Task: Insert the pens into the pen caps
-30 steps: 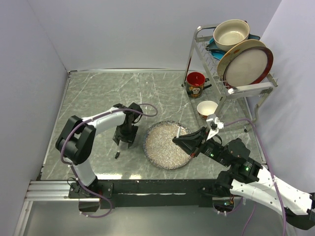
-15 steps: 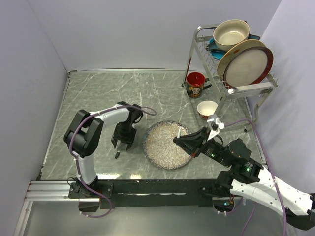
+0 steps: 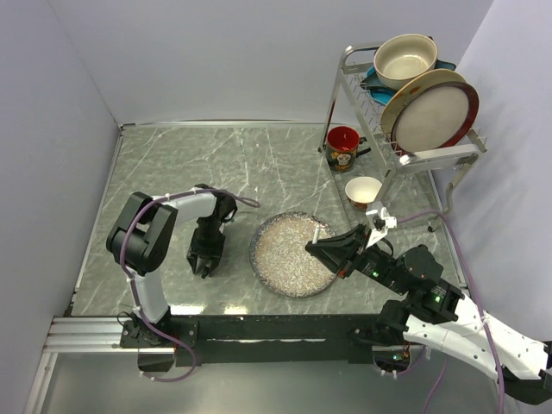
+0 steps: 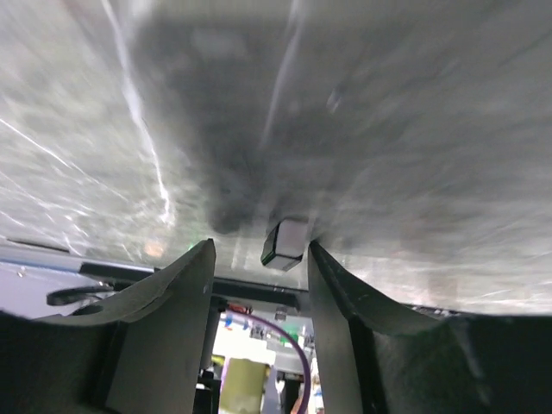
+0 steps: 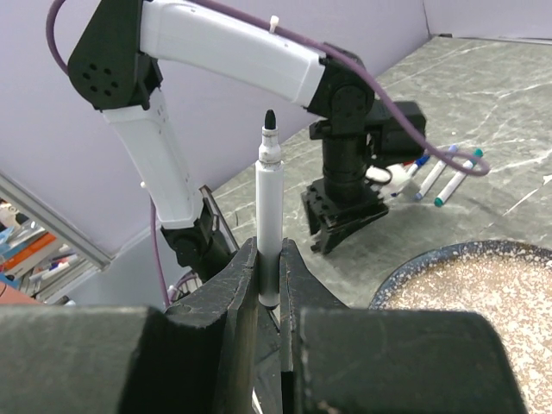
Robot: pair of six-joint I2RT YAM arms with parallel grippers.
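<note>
1. Pen [image 5: 268,216]: white barrel, black tip up, standing upright in the right pincer [image 5: 269,259]. The jaws are clamped on its lower barrel and most of the pen sticks out above the fingers.
2. Cap [image 4: 285,243]: small and short, on the table [image 3: 172,164], in the gap of the left pincer [image 4: 260,248]. It sits up at the fingertips, nearer one finger than the other. The picture is blurred, so colour is unclear and I cannot tell if it touches that finger.
3. Left pincer jaws are apart, with the fingers [image 4: 177,302] either side of the cap and a clear gap on the wider side. Nothing is gripped.
4. From above, the left pincer [image 3: 203,266] points down at the table and the cap under it is hidden.
5. Loose pens [image 5: 444,177]: a few lie flat on the table just past the left pincer, ahead and right of the right pincer. They show blue and teal ends.
6. Plate [image 3: 255,250]: speckled, just beside the left pincer on its inner side. The right pincer [image 3: 317,247] hangs over its other edge.
7. Past the right pincer are a white cup [image 3: 363,191], a red mug [image 3: 343,147] and a rack [image 3: 405,159] holding dishes.
</note>
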